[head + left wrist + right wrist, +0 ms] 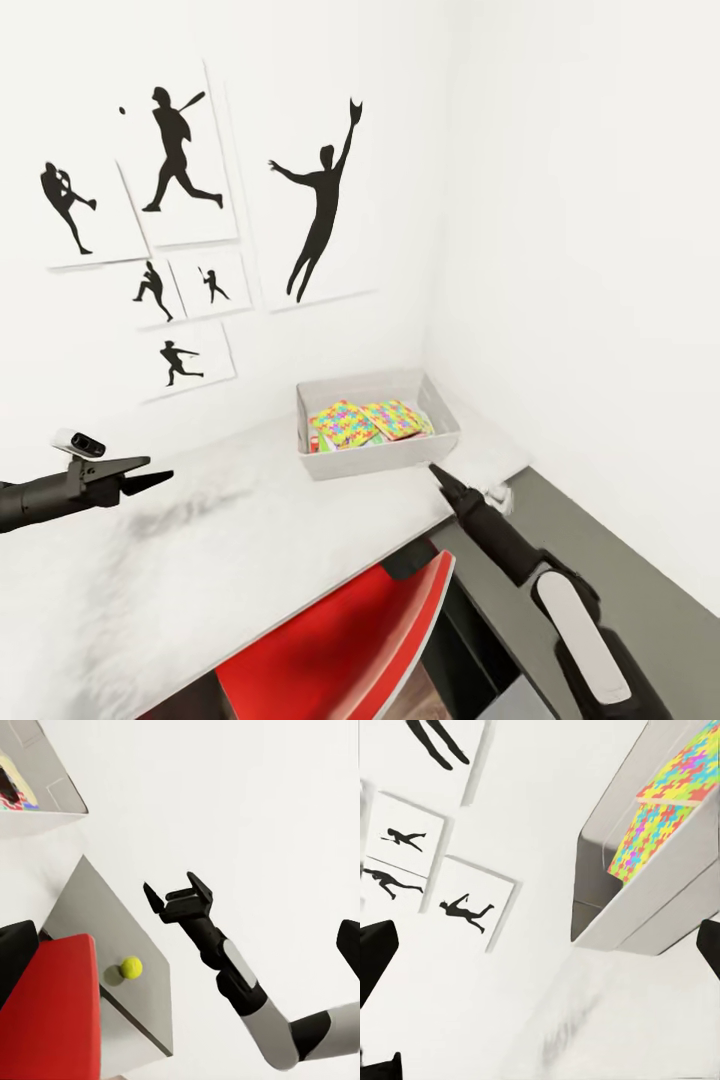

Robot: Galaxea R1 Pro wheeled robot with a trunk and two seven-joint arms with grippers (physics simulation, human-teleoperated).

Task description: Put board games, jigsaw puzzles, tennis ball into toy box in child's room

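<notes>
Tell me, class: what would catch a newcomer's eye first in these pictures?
The grey toy box on the white table, holding two bright jigsaw puzzles. Above it, black baseball-player pictures cover the wall. A red chair sits under the table's front edge.

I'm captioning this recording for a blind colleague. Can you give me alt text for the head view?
A light grey toy box holding two jigsaw puzzles sits at the far end of a pale table, in a white corner hung with baseball-player silhouette pictures. The right gripper reaches toward the box's near wall, the left gripper hovers over the table, and a red chair is tucked below.
</notes>
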